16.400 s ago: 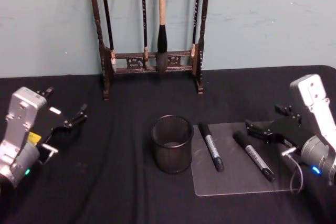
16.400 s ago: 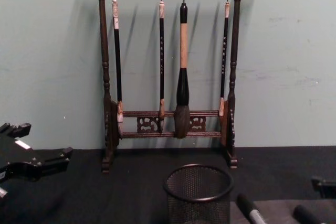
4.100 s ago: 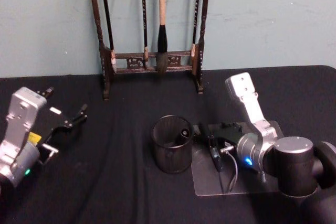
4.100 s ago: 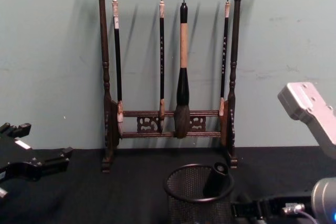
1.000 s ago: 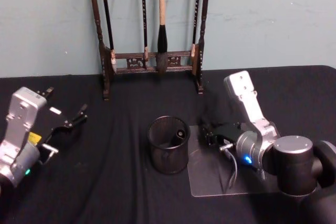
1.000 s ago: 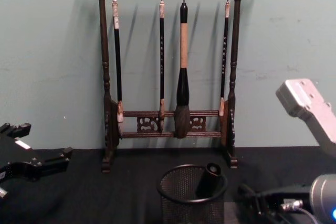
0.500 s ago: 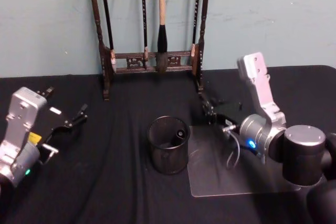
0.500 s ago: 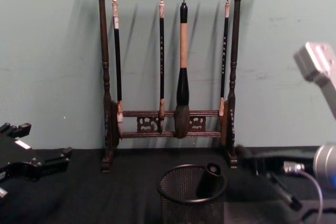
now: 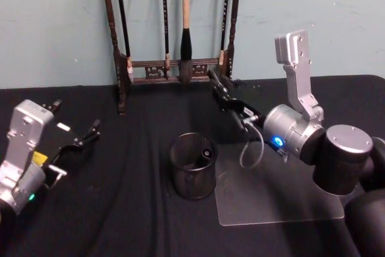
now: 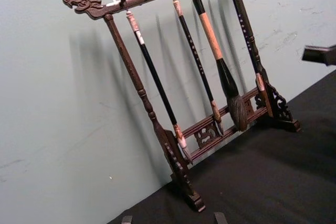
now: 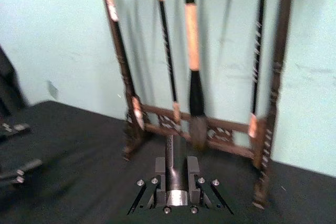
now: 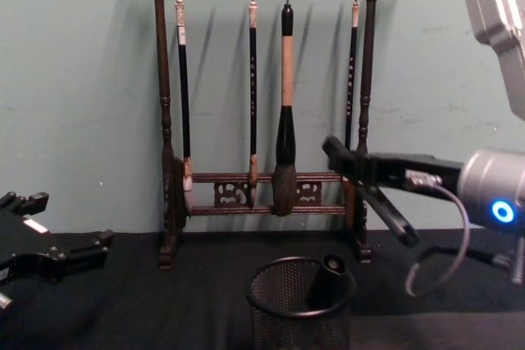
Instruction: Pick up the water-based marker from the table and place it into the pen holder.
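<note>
The right gripper (image 9: 224,95) is raised above the surface (image 9: 138,221), behind and to the right of the holder (image 9: 192,170) and in front of the rack (image 9: 123,82). Its jaws pinch a marker (image 12: 390,215), which in the chest view slants down to the right from the jaws, its rounded end well clear of the surface. In the right wrist view the marker's barrel runs straight out between the two jaw blocks; whatever is printed on it cannot be read.

The holder stands on the black surface just left of a clear sheet (image 9: 283,203). Another marker (image 9: 204,153) already leans inside the holder, its top resting against the right side of the rim and poking a little above it.

The left gripper (image 9: 76,118) hangs low at the left edge, well apart from the holder, jaws spread. A yellow sticker (image 9: 38,158) on its arm is too small to read.

Four brushes (image 12: 285,112) hang in the rack against the green wall (image 9: 313,4).
</note>
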### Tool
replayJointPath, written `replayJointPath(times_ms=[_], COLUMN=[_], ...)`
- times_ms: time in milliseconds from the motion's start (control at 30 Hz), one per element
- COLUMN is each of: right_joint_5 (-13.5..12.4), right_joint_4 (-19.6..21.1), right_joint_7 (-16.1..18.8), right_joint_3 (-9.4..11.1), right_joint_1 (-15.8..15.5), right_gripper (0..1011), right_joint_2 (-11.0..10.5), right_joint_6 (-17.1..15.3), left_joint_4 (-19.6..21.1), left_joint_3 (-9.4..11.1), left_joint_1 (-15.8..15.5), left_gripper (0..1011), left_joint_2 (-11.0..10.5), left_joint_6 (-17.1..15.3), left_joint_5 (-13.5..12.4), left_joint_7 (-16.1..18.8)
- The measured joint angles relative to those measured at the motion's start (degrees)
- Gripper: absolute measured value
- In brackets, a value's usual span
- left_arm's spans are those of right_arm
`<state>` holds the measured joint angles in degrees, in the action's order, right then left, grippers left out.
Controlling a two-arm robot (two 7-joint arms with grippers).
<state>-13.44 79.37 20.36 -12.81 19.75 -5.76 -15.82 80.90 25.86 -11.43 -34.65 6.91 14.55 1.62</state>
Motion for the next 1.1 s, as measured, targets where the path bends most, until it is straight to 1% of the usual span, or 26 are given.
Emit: replayJointPath(times_ms=[200, 500, 633, 733, 800, 900, 933, 967, 1100], right_joint_5=[-2.6, -5.6, -6.1, -6.8, -6.9, -7.3, -7.3, -7.5, -8.0], right_joint_4=[0.0, -0.6, -0.9, -1.4, -1.4, -1.8, -1.8, -2.0, -2.4], right_joint_7=[2.4, 5.7, 6.4, 7.1, 7.3, 7.8, 7.8, 8.0, 8.3], right_joint_3=[-1.3, -2.7, -3.3, -4.3, -4.5, -5.4, -5.4, -5.9, -6.6], right_joint_1=[0.6, 0.7, 0.8, 0.8, 0.8, 0.8, 0.8, 0.9, 1.0], right_gripper=[241, 241, 241, 241, 241, 241, 241, 241, 241], right_joint_2=[0.5, 0.2, -0.1, -0.5, -0.5, -0.8, -0.8, -0.9, -1.1], right_joint_6=[2.2, 4.1, 4.7, 5.3, 5.4, 5.9, 5.9, 6.3, 6.8], left_joint_4=[0.0, 0.0, 0.0, 0.0, 0.0, 0.0, 0.0, 0.0, 0.0], left_joint_3=[0.0, 0.0, 0.0, 0.0, 0.0, 0.0, 0.0, 0.0, 0.0], left_joint_1=[0.0, 0.0, 0.0, 0.0, 0.0, 0.0, 0.0, 0.0, 0.0], left_gripper=[1009, 1009, 1009, 1009, 1009, 1009, 1009, 1009, 1009], left_joint_2=[0.0, 0.0, 0.0, 0.0, 0.0, 0.0, 0.0, 0.0, 0.0], left_joint_6=[0.0, 0.0, 0.0, 0.0, 0.0, 0.0, 0.0, 0.0, 0.0], left_joint_5=[0.0, 0.0, 0.0, 0.0, 0.0, 0.0, 0.0, 0.0, 0.0], left_joint_7=[0.0, 0.0, 0.0, 0.0, 0.0, 0.0, 0.0, 0.0, 0.0])
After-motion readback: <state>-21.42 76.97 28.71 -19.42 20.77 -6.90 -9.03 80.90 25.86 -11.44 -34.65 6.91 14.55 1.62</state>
